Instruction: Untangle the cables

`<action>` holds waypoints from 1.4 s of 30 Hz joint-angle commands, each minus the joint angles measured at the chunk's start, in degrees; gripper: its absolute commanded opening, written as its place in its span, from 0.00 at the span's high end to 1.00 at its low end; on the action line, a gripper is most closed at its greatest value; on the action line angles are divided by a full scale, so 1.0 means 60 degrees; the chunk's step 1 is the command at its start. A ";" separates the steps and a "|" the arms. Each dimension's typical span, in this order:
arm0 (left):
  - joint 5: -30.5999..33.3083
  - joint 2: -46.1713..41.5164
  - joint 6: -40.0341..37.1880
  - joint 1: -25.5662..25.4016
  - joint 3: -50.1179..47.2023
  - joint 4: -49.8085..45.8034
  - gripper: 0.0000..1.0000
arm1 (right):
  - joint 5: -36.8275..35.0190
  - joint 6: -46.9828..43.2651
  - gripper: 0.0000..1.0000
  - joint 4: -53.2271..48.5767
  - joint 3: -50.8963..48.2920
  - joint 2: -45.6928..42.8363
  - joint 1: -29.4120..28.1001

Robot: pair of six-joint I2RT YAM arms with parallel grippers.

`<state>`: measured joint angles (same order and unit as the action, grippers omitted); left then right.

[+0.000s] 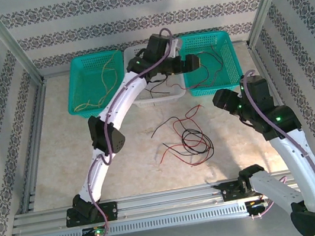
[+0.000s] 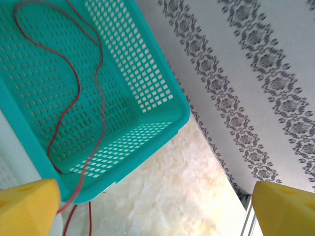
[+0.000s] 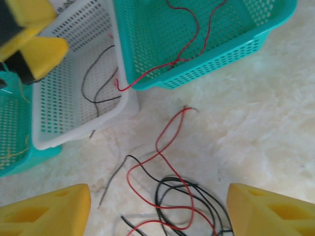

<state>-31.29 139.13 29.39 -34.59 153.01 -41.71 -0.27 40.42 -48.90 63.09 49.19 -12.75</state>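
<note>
Overhead, hovered with left claw point(image 2: 157, 210) spread wide over red cable point(image 2: 74, 88) in teal basket point(image 2: 182, 107), right claw point(image 3: 157, 212) parted above tangled cables point(image 3: 183, 196) on table point(image 3: 256, 128)

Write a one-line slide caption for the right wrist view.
Open right gripper above tangled cables; beyond, a white basket with black cables and a teal basket with a red cable.

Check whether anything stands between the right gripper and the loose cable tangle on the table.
Nothing visible does. The right gripper has its jaws open, facing the tangle of red and black cables, with bare table around it. The white basket and teal basket sit beyond the tangle, out of the path.
</note>
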 commanded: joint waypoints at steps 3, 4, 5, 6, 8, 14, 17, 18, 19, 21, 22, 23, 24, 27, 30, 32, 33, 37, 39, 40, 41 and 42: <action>0.0368 -0.0722 -0.0685 0.0136 -0.0015 -0.0850 0.00 | 0.1289 0.0258 0.29 0.1284 -0.0531 0.0559 0.0221; 0.0487 -0.0784 -0.0682 0.0154 -0.0026 -0.0951 0.00 | 0.1392 0.0273 0.29 0.1464 -0.0573 0.0740 0.0230; 0.0597 -0.0871 -0.0711 0.0180 -0.0028 -0.1076 0.00 | 0.1487 0.0279 0.29 0.1661 -0.0578 0.0904 0.0222; 0.0692 -0.0972 -0.0760 0.0195 -0.0028 -0.1197 0.00 | 0.1567 0.0266 0.29 0.1770 -0.0552 0.1081 0.0221; 0.0925 -0.1387 -0.0910 0.0213 -0.0244 -0.1411 0.06 | 0.1707 0.0143 0.30 0.1905 -0.0373 0.1412 0.0210; 0.1866 -0.4151 -0.1400 0.0291 -0.4019 -0.0211 0.20 | 0.1716 -0.0395 0.31 0.1974 -0.0104 0.2118 0.0108; 0.2139 -0.6006 -0.0865 0.0711 -0.7151 0.1431 0.31 | 0.1638 -0.0454 0.34 0.1896 0.0071 0.2553 -0.0002; 0.1986 -0.6677 -0.0557 0.0965 -0.8186 0.2074 0.34 | 0.1532 -0.0439 0.35 0.1944 0.0104 0.2643 -0.0118; 0.1794 -0.7221 -0.0278 0.1170 -0.9026 0.2557 0.36 | 0.1393 -0.0450 0.35 0.1994 0.0132 0.2705 -0.0279; 0.1417 -0.8142 0.0124 0.1509 -1.0444 0.2963 0.37 | 0.0930 -0.0622 0.35 0.1971 0.0217 0.2863 -0.0754; 0.1357 -0.8408 0.0064 0.1545 -1.0803 0.2821 0.38 | 0.0700 -0.0717 0.35 0.1941 0.0200 0.2936 -0.1002; 0.1294 -0.8655 -0.0083 0.1549 -1.1164 0.2597 0.37 | 0.0528 -0.0819 0.35 0.1925 0.0149 0.3045 -0.1271; 0.1133 -0.8913 -0.0123 0.1557 -1.1591 0.2566 0.37 | 0.0520 -0.0908 0.35 0.1974 0.0062 0.3179 -0.1492; 0.0866 -0.9779 0.0347 0.1566 -1.3092 0.3201 0.38 | 0.0423 -0.1122 0.35 0.2012 -0.0212 0.3625 -0.2122; 0.0905 -1.0222 0.0545 0.1600 -1.3928 0.3306 0.41 | 0.0300 -0.1171 0.38 0.2072 -0.0416 0.4172 -0.2740; 0.0815 -1.0433 0.0749 0.1645 -1.4324 0.3583 0.44 | -0.0032 -0.1024 0.39 0.2182 -0.0547 0.4507 -0.3164; 0.0714 -1.0545 0.0870 0.1649 -1.4505 0.3803 0.44 | -0.0021 -0.0880 0.39 0.2361 -0.0653 0.4682 -0.3308; 0.0625 -1.0755 0.1020 0.1663 -1.4775 0.4125 0.44 | -0.0212 -0.0631 0.41 0.2856 -0.0699 0.5488 -0.3822; 0.0643 -1.0794 0.1020 0.1670 -1.4835 0.4140 0.45 | -0.0354 -0.0587 0.42 0.2920 -0.0529 0.6034 -0.3957; 0.0617 -1.0789 0.1033 0.1664 -1.4859 0.4154 0.45 | -0.0414 -0.0585 0.42 0.2946 -0.0454 0.6278 -0.3994; 0.0597 -1.0808 0.1044 0.1664 -1.4894 0.4165 0.45 | -0.0556 -0.0599 0.43 0.2940 -0.0362 0.6543 -0.4036; 0.0572 -1.0831 0.1049 0.1663 -1.4941 0.4190 0.45 | -0.0754 -0.0596 0.43 0.2936 -0.0291 0.6776 -0.4089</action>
<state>-26.79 75.59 34.65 -24.99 64.18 -20.12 -0.56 36.03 -32.45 59.51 86.94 -36.67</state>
